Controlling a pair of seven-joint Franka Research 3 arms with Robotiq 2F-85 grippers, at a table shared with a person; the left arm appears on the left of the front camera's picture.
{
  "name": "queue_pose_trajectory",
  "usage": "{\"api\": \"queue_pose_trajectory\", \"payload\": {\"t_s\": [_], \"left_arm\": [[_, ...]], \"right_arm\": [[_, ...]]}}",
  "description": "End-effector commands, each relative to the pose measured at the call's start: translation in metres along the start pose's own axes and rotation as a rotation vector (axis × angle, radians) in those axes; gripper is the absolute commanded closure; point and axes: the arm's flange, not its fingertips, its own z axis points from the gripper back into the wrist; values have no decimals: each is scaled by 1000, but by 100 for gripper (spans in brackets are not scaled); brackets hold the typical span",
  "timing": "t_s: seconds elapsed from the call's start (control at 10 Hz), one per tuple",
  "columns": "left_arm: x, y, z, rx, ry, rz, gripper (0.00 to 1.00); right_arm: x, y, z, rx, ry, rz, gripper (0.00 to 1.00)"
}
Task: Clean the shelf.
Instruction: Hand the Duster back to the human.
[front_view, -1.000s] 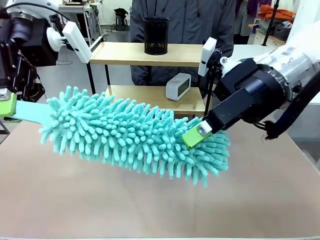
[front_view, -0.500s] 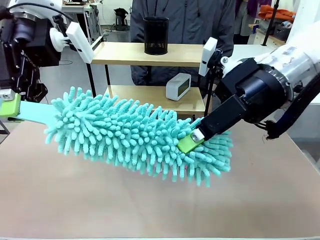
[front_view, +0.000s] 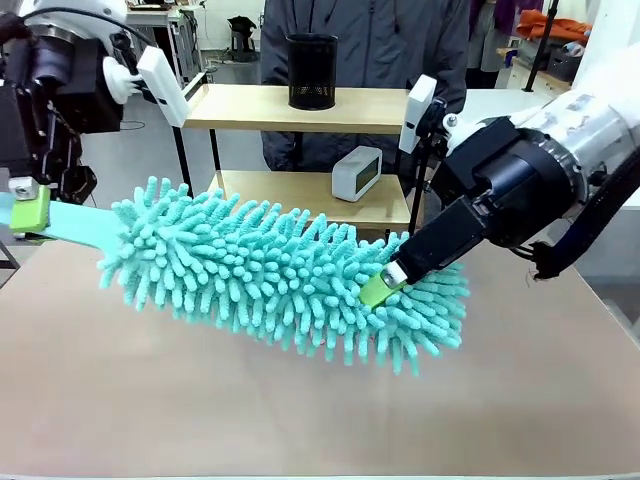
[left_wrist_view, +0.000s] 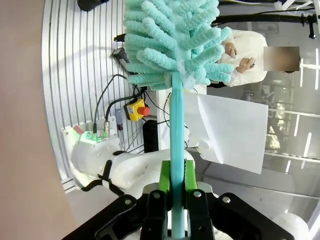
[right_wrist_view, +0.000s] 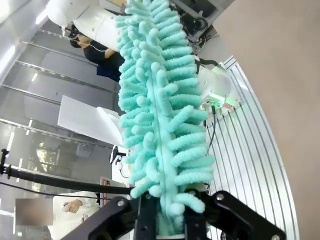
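The left tool (front_view: 28, 212), at the frame's left edge, is clamped on the flat handle of a turquoise microfiber duster (front_view: 280, 275). The right tool (front_view: 385, 283) pinches the duster's far end, holding it across the middle above the tabletop (front_view: 300, 420). The shelf (front_view: 290, 108) stands behind, upper centre.

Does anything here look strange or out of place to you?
One thing: the teal duster hangs in the air above the table, gripped at both ends. The left end effector pinches its handle, and the right end effector pinches the fluffy tip. The shelf behind looks tidy, its black cup and small clock upright.
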Motion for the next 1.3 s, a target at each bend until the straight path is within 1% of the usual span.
{"api": "queue_pose_trajectory", "payload": {"t_s": [0.0, 0.1, 0.2, 0.3, 0.4, 0.6, 0.7, 0.8, 0.9, 1.0, 1.1, 1.2], "left_arm": [[3, -10, 7, -2, -23, -13, 88], [4, -10, 6, 2, -25, -13, 88], [4, -11, 7, 4, -28, -10, 55], [4, -11, 6, 11, -24, -4, 30], [4, -11, 6, 17, -26, 0, 0], [3, -11, 7, 22, -34, 4, 0], [1, -11, 10, 32, -68, 7, 6], [-8, -10, 20, 91, -192, 49, 0], [-23, -6, 35, 188, -375, 138, 0], [-43, -1, 50, 230, -540, 203, 0], [-64, 1, 58, 236, -658, 220, 0], [-98, -3, 66, 249, -826, 216, 0]], "right_arm": [[-2, 2, 1, 11, 9, -5, 100], [-2, 2, 1, 9, 12, -5, 100], [-2, 2, 1, 10, 11, -6, 100], [-3, 1, 2, 11, 10, -7, 100], [-2, 1, 2, 13, 5, -8, 100], [-3, 0, 3, 20, 2, -12, 100], [-2, -1, 5, 19, -3, -13, 100], [-4, -1, 12, 23, -16, -15, 100], [-5, -2, 20, 42, -32, -20, 100], [-7, -4, 33, 65, -48, -34, 100], [-11, -6, 47, 85, -68, -45, 100], [-16, -8, 72, 95, -119, -55, 100]]}}
